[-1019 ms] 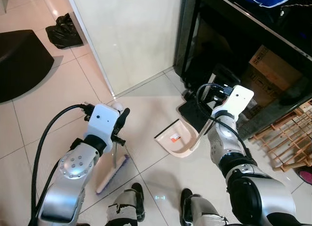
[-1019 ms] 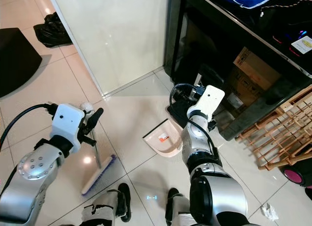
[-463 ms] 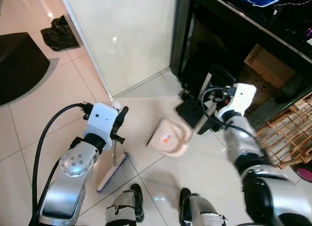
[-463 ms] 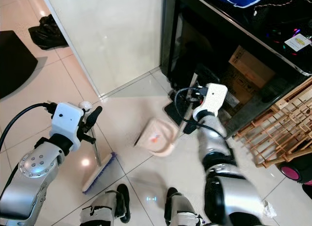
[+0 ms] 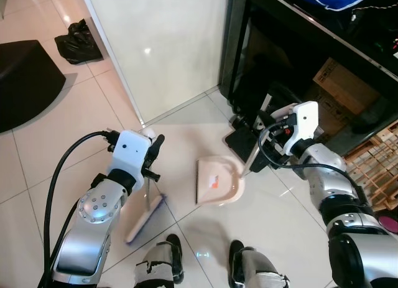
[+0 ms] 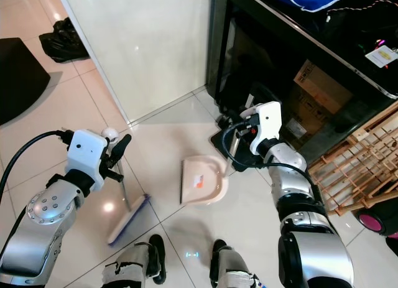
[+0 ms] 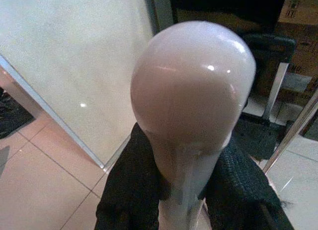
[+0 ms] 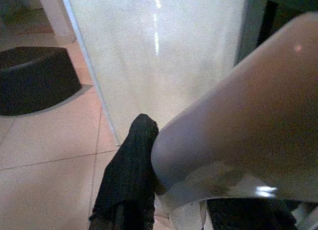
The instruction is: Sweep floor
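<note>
Left gripper (image 7: 185, 190): clamped on the broom handle (image 5: 147, 190) just below its rounded pale knob (image 7: 193, 83) — a black finger (image 7: 126, 185) presses each side of the shaft.
Broom: the handle runs down from the left gripper to the floor; the purple-bristled broom head (image 5: 145, 218) rests on the tiles below and slightly inboard of that gripper, just ahead of the robot's left foot (image 5: 173, 246).
Right gripper (image 8: 189, 205): closed around the pale grip of the dustpan handle (image 5: 259, 139), one black finger (image 8: 130, 175) lying along the grip's side.
Dustpan (image 5: 216, 183): beige, flat on the floor, below and inboard of the right gripper; its long metal handle slopes up from the pan to that gripper. A small red-marked label is stuck inside the pan.
Relation: the dustpan sits between the two grippers, near the broom head but apart from it.
Beyond the right gripper: a dark cabinet (image 5: 292, 64) with a cardboard box (image 5: 345, 83) inside — wooden slats (image 5: 379, 170) lie outboard of it.
Beyond the left gripper: a cream wall panel (image 5: 165, 45); farther outboard, a black bag (image 5: 78, 40) on the tiles.
</note>
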`<state>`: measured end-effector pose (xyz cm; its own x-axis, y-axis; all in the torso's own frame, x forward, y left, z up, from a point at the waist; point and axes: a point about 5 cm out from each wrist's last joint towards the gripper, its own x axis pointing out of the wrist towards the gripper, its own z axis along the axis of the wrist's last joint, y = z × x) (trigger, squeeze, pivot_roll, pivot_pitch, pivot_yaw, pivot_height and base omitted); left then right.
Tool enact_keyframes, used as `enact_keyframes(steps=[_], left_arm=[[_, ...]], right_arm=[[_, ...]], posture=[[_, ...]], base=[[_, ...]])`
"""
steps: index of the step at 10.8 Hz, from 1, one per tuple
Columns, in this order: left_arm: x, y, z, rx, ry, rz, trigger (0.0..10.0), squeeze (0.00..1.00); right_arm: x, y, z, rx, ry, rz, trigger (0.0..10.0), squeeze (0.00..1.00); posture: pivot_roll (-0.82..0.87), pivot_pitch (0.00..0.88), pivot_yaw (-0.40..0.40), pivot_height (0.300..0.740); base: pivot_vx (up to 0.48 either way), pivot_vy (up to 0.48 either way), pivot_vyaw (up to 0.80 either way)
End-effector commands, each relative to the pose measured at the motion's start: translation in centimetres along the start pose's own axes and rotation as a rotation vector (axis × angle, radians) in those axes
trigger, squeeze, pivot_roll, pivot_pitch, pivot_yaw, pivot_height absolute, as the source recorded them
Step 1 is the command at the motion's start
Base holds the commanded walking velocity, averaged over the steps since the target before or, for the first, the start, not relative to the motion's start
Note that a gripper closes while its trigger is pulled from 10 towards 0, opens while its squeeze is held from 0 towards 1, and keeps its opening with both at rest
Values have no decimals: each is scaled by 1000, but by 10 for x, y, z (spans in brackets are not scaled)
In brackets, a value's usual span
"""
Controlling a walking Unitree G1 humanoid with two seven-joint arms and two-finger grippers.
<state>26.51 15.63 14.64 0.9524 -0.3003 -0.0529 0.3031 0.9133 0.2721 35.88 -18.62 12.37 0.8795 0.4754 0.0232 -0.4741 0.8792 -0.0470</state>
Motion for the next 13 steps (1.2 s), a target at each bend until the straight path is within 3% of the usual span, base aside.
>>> enact_keyframes(steps=[1,3,6,7,8,9,10,13], left_arm=[[-1,0,0,2,-7,-4,10000,0],[1,-1,1,0,-12,-10,10000,0],[0,-3,1,4,-12,-20,10000,0],[0,-3,1,5,-12,-21,10000,0],[0,-3,1,5,-13,-22,10000,0],[0,-4,1,6,-14,-23,10000,0],[1,-3,2,7,-17,-25,10000,0],[3,-4,4,5,-20,-26,10000,0]], right_arm=[[-7,-1,-7,20,38,50,0,0],[-16,-8,-13,-17,90,64,0,0],[-19,0,-19,-71,107,90,0,0],[-23,1,-29,-89,152,64,10000,0],[-26,1,-33,-90,156,54,10000,0],[-28,1,-34,-96,152,47,10000,192],[-31,-3,-33,-100,137,30,10000,1000],[-32,-7,-30,-129,124,7,10000,1000]], posture=[[45,236,7,740],[46,237,10,740],[48,244,13,740],[51,246,13,740],[53,245,14,740],[53,244,15,740],[53,245,16,740],[54,244,18,740]], base=[[0,0,0],[0,0,0],[0,0,0],[0,0,0],[0,0,0],[0,0,0],[0,0,0],[0,0,0]])
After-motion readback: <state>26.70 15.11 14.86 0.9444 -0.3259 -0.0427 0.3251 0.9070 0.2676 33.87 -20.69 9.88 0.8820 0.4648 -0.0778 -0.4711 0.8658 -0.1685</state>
